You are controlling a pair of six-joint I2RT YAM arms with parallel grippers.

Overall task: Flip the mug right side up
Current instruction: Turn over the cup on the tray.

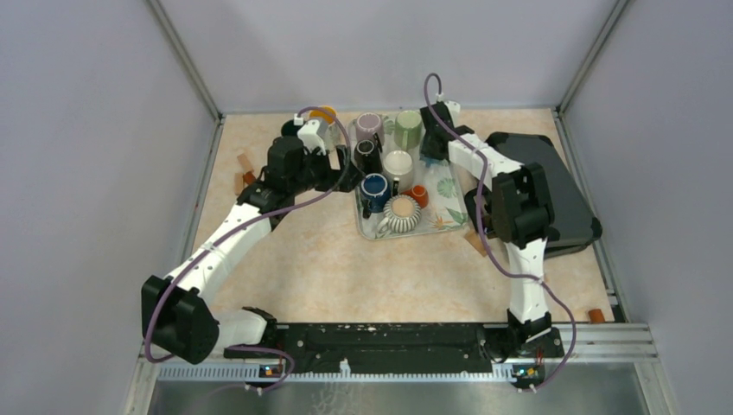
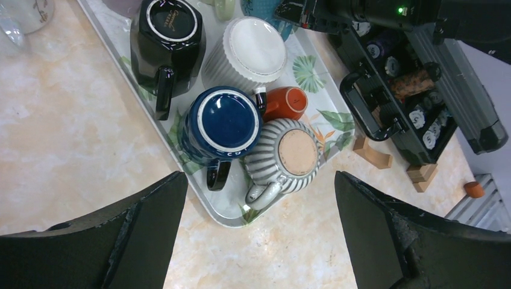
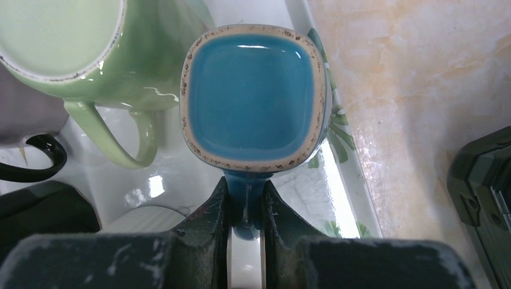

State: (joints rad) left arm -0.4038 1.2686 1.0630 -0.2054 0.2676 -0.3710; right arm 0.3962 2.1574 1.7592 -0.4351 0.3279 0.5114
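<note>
From above, one tray [image 1: 445, 207] lies at the middle of the tabletop's [image 1: 346, 268] far edge. Seven cups on it show clear of the arms:
- a mauve mug [image 1: 369, 127]
- a green mug [image 1: 409, 130]
- a black mug [image 1: 366, 156]
- a white mug [image 1: 398, 164]
- a navy mug [image 1: 374, 186]
- a small orange cup [image 1: 417, 195]
- a grey ribbed mug [image 1: 400, 213]

The left gripper [image 1: 346, 177] hangs at the tray's left edge. The right gripper [image 1: 435, 130] is down at the tray's far right corner. One black case [image 1: 562, 173] lies along the tabletop's right edge.

The left wrist view looks down between two fingers [image 2: 120, 241] spread wide, with nothing between them. Below are five of the cups. The black, white, navy and grey ribbed mugs are bottom up. The orange cup lies on its side, touching the navy and grey ones. Off the tray's right edge are two wooden blocks [image 2: 372, 153], beside the case.

The right wrist view shows the teal mug [image 3: 256, 93], bottom up in the tray's far right corner, with its square base facing the camera. The right gripper's two fingers [image 3: 208, 223] pinch its handle from both sides. Just to its left the green mug is also bottom up, and the two look very close or touching. One black handle curls in at the left edge of the picture.
</note>
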